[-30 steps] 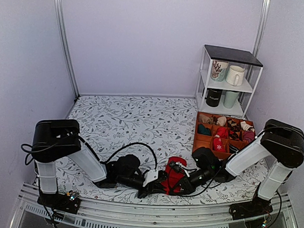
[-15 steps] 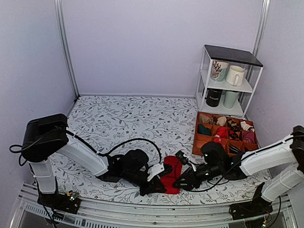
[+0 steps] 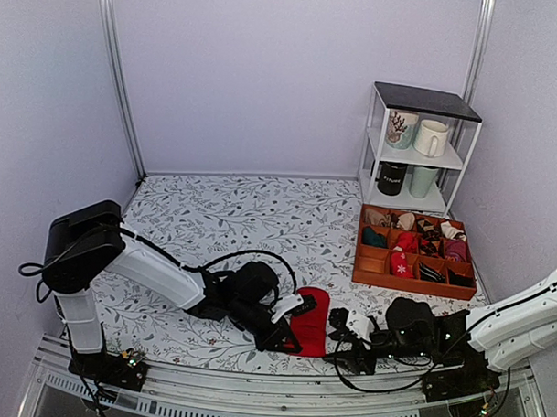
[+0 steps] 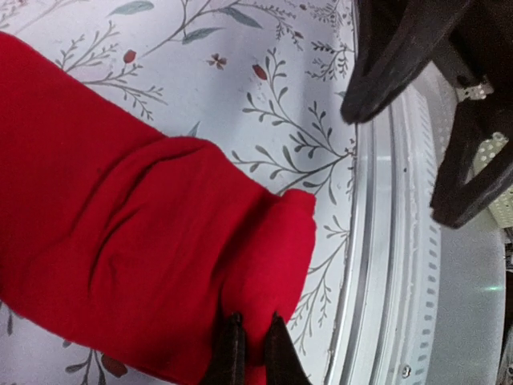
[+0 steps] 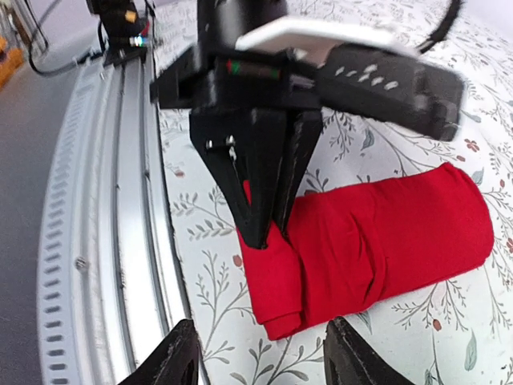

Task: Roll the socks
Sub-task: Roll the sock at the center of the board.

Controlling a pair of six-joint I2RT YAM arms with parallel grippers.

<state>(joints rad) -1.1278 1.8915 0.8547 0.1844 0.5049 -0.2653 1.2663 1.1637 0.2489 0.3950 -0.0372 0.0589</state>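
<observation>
The plain red socks (image 3: 310, 321) lie flat on the floral table near its front edge, with the near end folded over once. My left gripper (image 3: 283, 338) is shut on that folded end, as the left wrist view (image 4: 250, 341) shows, with red fabric (image 4: 144, 241) pinched between the fingers. In the right wrist view the socks (image 5: 377, 241) lie ahead with the left fingers (image 5: 260, 200) clamped on the fold. My right gripper (image 3: 340, 328) is open and empty, just right of the socks, its fingertips (image 5: 172, 357) apart.
An orange divided tray (image 3: 373, 271) with several sock bundles stands at the right back. A white shelf (image 3: 417, 149) with mugs stands behind it. The metal front rail (image 3: 253, 404) runs close to the socks' near end.
My right gripper has let go of the socks and drawn back to the right and toward the front edge. The left gripper has turned and keeps its hold on the folded end.
</observation>
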